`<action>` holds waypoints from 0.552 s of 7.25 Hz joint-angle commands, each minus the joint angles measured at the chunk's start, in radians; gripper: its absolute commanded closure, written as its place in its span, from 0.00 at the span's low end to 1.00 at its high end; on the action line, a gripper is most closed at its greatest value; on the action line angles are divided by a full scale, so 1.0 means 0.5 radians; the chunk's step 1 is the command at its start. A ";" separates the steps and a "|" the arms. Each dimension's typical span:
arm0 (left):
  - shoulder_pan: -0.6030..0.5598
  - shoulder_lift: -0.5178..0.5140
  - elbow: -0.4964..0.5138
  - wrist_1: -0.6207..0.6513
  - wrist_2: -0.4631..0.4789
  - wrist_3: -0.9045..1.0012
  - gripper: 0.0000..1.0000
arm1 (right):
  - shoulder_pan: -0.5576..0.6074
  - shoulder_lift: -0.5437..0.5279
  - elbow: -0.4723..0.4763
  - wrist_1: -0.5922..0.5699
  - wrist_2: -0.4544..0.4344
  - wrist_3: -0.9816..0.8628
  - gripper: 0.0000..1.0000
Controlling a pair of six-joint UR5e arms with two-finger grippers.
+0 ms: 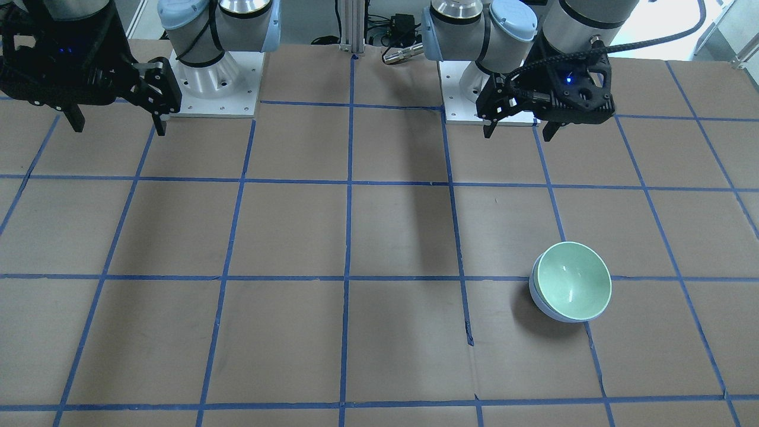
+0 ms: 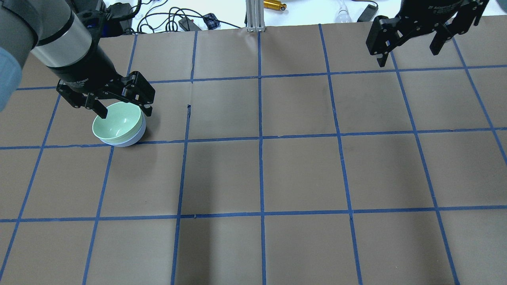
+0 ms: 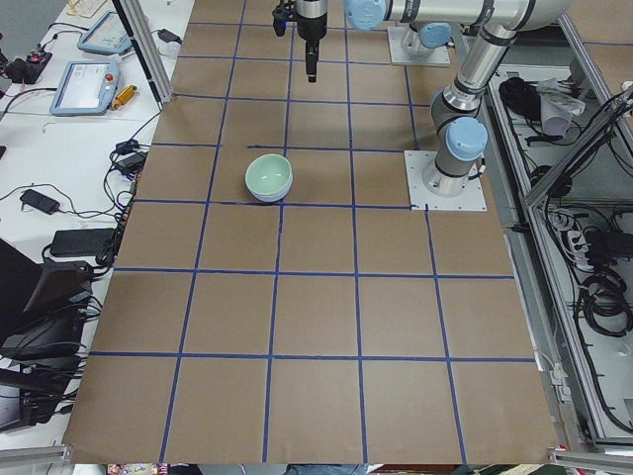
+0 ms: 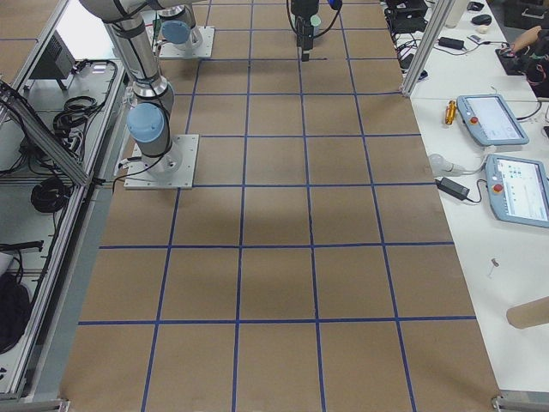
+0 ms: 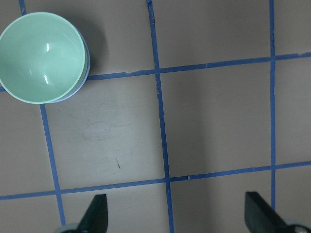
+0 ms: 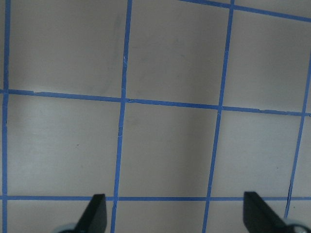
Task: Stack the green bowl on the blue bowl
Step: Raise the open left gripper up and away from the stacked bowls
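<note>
My left gripper (image 2: 125,114), farther from the overhead lens, hangs wide open and empty. My right gripper (image 2: 408,57), at one o'clock, gapes likewise. One gridded table (image 2: 261,174) carries two bowls at nine o'clock: the green bowl (image 2: 117,123) is nested inside the blue bowl (image 2: 126,143).

Brown table (image 4: 274,215), blue tape grid (image 4: 343,245)

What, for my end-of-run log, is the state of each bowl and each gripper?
green bowl: upright, nested inside the blue bowl, not held.
blue bowl: upright on the table, holding the green bowl.
left gripper: open, empty, apart from the bowls.
right gripper: open, empty, far from the bowls.
</note>
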 commanded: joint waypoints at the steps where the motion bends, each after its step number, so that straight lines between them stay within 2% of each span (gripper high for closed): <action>1: -0.009 -0.003 0.003 0.019 0.020 -0.009 0.00 | 0.000 0.000 0.000 0.000 0.000 0.000 0.00; 2: -0.012 -0.006 -0.003 0.134 0.041 0.040 0.00 | 0.000 0.000 0.000 0.000 0.000 0.000 0.00; 4: -0.012 -0.027 -0.003 0.212 0.042 0.080 0.00 | 0.000 0.000 0.000 0.000 0.000 0.000 0.00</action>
